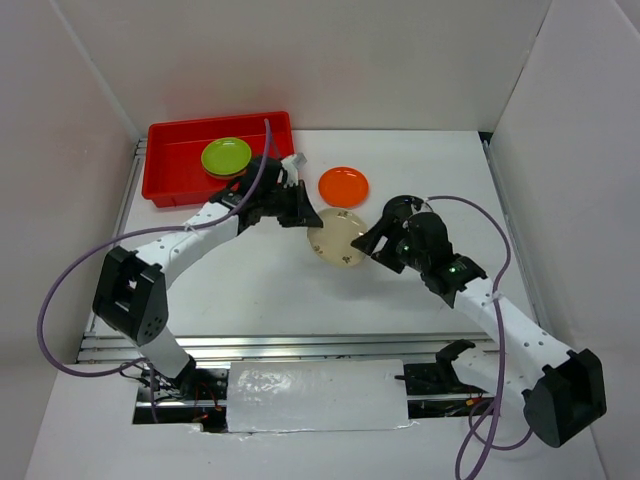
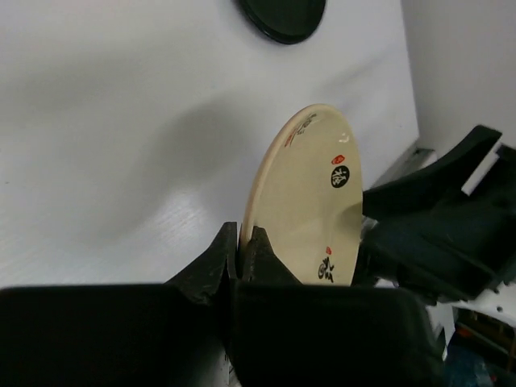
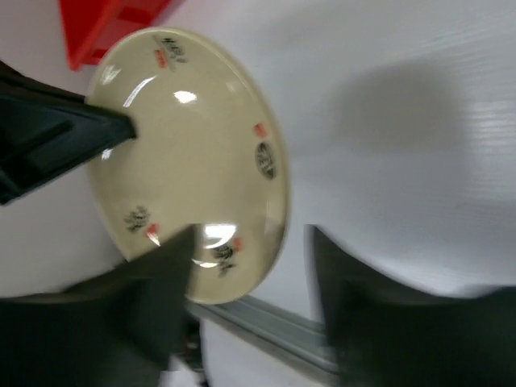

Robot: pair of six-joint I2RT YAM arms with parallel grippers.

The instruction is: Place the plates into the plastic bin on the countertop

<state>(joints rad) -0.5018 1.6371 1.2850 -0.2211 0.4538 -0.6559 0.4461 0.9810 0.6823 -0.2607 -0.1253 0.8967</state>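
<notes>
Handover, by the look of it: just right of the red bin [image 1: 172, 168] the left end effector [image 1: 308, 212] pinches the rim of the tilted cream plate [image 1: 338, 238], the right end effector [image 1: 374, 242] spread around its far edge, so next carry it back over and drop it in.

Up top, the left gripper [image 1: 305, 215] covers the left rim of the round cream plate with black and red marks [image 1: 340, 238], and those marks are too small to read. Left wrist view: a dark round plate [image 2: 282, 16] is sliced off by the top edge. Right wrist view: the bright red plastic bin [image 3: 105, 32] is cropped at the corner, and the right gripper [image 3: 246, 258] shows its fingers [image 3: 137, 314] as blurred dark smears.
</notes>
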